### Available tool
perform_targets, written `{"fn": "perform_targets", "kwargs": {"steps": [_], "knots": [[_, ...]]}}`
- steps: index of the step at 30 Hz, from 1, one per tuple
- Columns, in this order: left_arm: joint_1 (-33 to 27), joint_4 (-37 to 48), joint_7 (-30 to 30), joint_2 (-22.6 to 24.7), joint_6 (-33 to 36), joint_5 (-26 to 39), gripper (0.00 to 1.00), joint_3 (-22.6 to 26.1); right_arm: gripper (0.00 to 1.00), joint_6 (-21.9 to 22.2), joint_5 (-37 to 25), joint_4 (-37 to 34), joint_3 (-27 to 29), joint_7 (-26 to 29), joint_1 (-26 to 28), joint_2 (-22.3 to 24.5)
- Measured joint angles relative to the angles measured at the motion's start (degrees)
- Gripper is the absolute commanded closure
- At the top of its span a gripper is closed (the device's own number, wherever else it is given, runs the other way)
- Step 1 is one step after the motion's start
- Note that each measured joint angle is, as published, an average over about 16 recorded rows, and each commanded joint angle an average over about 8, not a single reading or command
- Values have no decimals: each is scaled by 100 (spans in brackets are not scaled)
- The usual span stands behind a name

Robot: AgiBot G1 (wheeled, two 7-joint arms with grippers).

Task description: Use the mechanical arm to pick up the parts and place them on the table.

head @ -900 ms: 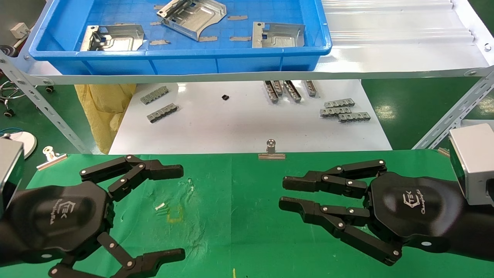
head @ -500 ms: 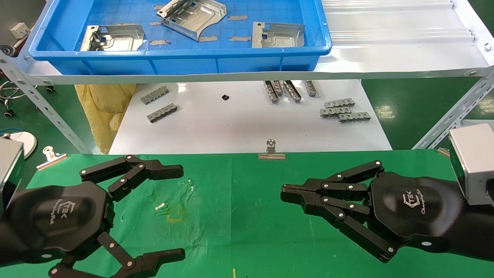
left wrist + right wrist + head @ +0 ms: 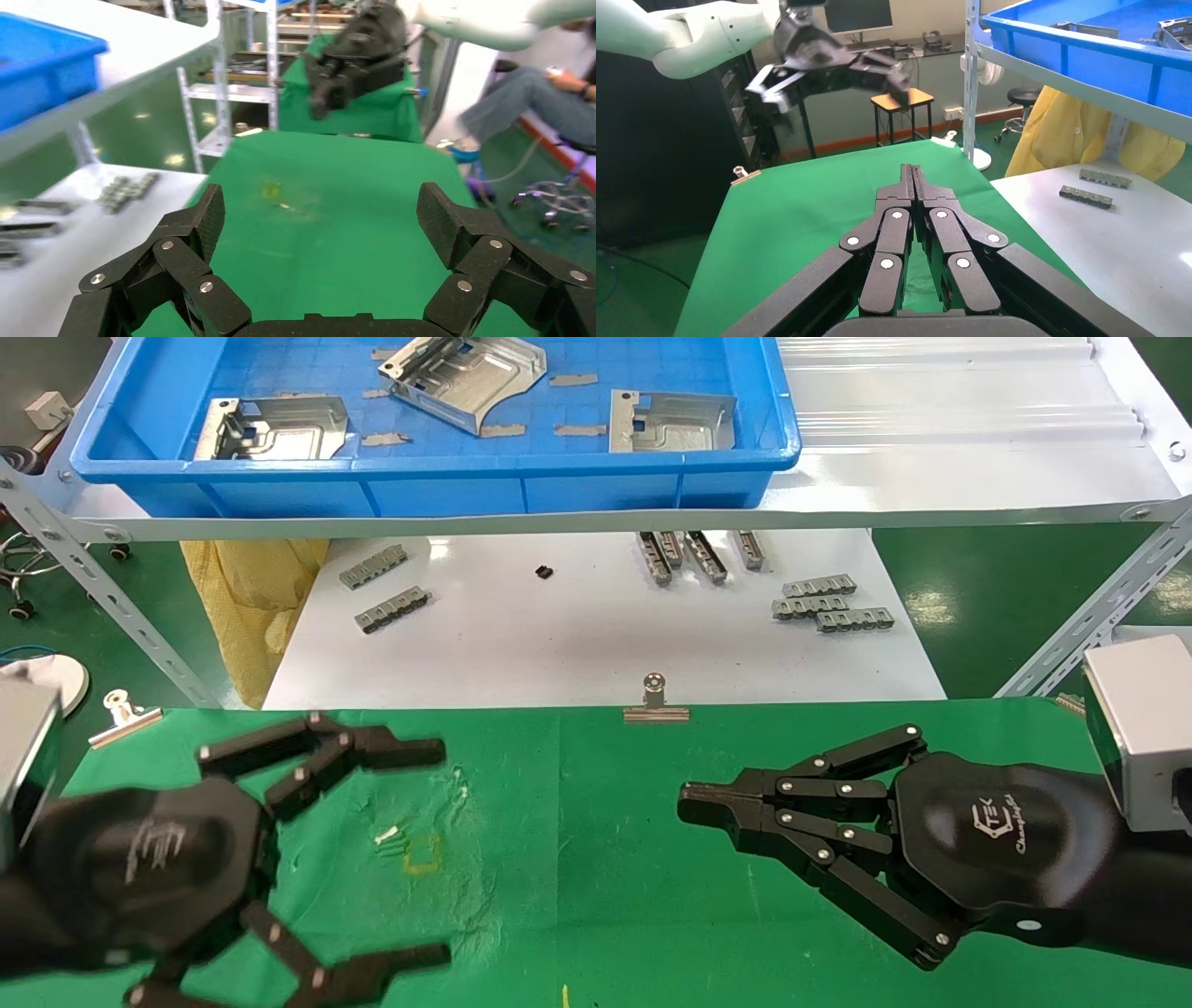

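Three silvery stamped parts lie in a blue tray (image 3: pixel 438 491) on the upper shelf: one at the left (image 3: pixel 270 427), one tilted in the middle (image 3: pixel 463 376), one at the right (image 3: pixel 667 421). My left gripper (image 3: pixel 438 850) is open and empty above the left side of the green table (image 3: pixel 577 859); its own view (image 3: pixel 320 210) shows only cloth between the fingers. My right gripper (image 3: pixel 689 800) is shut and empty above the right side of the table, fingertips pressed together in its wrist view (image 3: pixel 911 172). Both are at about the tray's height.
Small grey slotted bars (image 3: pixel 829 603) lie on the white board (image 3: pixel 577 635) under the shelf. Flat grey strips (image 3: pixel 577 428) lie in the tray. A binder clip (image 3: pixel 656 702) holds the cloth's far edge, another (image 3: pixel 123 714) at the left. A yellowish stain (image 3: pixel 424 854) marks the cloth.
My right gripper closed from nearly shut to shut. My left gripper has started to shift slightly, still open.
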Motion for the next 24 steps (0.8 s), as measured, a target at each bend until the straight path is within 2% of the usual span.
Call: {"fn": "perform_targets", "kwargs": {"steps": [4,8,12,17,18,20,21,24], "knots": [[-655,356,-37,292,-169,323,0,116,100,0,0,0,0,0,0,0],[-1531,1075,-31,766,-436,824,0,326,100,0,0,0,0,0,0,0],[-2457,2157,75,1371,-870,1435,0,589,100,0,0,0,0,0,0,0],[-3488,3752,329,2221,-1776,2204,0,907,99,0,0,0,0,0,0,0],[-3659,4063,388,2387,-1989,2337,0,960,96,0,0,0,0,0,0,0],[-3965,4660,502,2703,-2424,2577,1,1055,73,0,0,0,0,0,0,0],[-4096,4933,556,2849,-2641,2680,5,1094,61,0,0,0,0,0,0,0],[-4413,5643,696,3236,-3260,2936,40,1192,23,0,0,0,0,0,0,0]]}}
